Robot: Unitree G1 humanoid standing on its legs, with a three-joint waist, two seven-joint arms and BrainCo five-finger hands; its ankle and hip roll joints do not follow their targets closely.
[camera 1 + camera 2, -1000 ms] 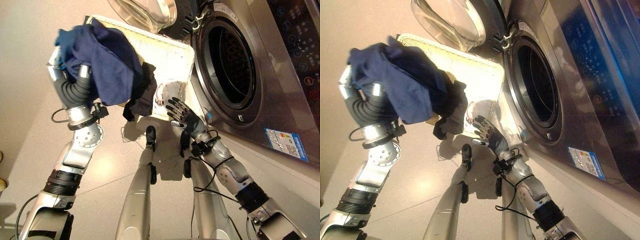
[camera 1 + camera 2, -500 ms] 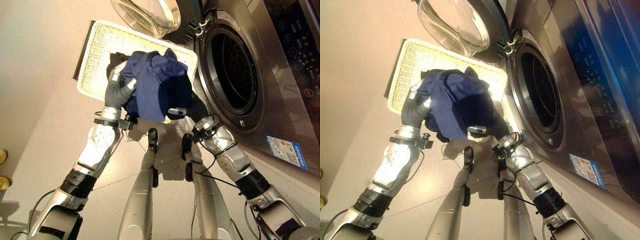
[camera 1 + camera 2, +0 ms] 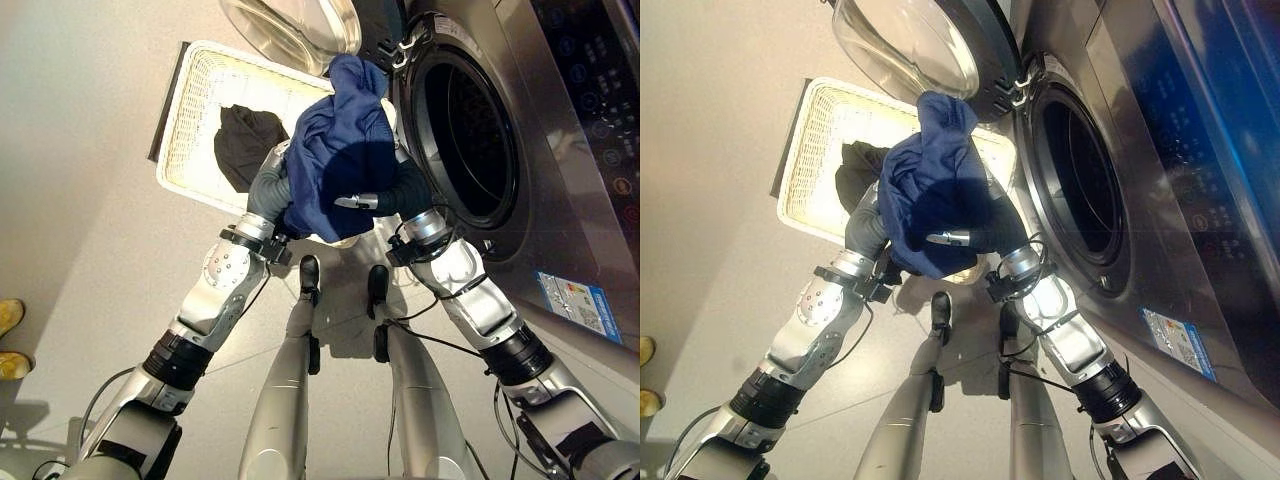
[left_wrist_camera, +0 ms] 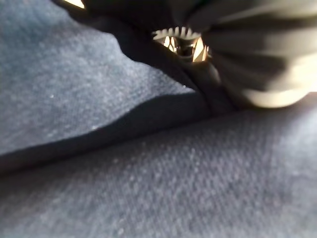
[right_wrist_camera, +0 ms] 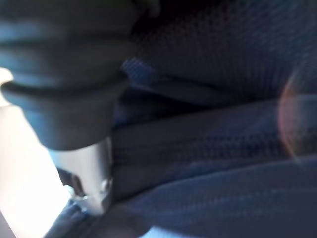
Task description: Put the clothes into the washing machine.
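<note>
Risk: blue garment (image 3: 340, 150) draped over both hands, grip state unclear, could snag door rim (image 3: 425, 60) beside them.

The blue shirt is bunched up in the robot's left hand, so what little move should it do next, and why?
Probably carry the blue shirt sideways into the washing machine's open drum. Only the left hand holds it above the white basket, beside the opening, and the door is swung clear. A dark garment waits in the basket.
</note>
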